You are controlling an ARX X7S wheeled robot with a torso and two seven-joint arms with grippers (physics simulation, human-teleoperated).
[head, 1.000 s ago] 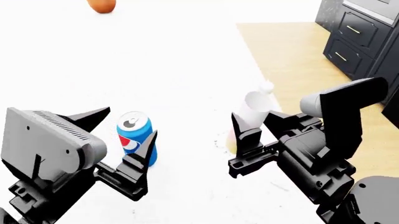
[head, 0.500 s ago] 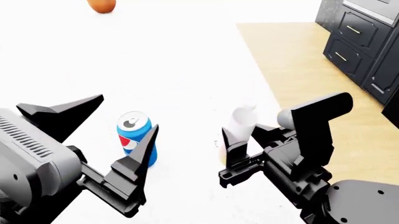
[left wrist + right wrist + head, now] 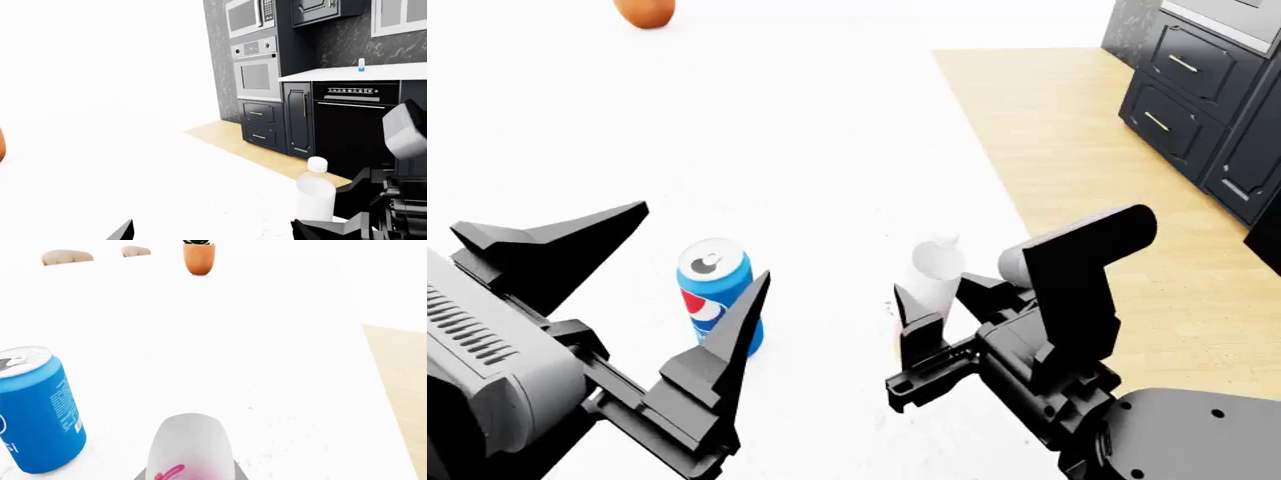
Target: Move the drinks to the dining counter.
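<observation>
Drinks stand on the dining counter [image 3: 827, 150]: the blue cola can [image 3: 719, 295] upright below the spread fingers of the left gripper [image 3: 647, 300], which does not touch it, and the white bottle [image 3: 932, 285] upright near the counter's edge, clamped between the fingers of the right gripper [image 3: 928, 305]. An orange plant pot stands far back on the counter

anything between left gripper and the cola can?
Nothing visible. In the head view the left gripper is open, and the blue cola can stands upright on the white counter right by the inner finger. The white bottle is off to the right.
</observation>
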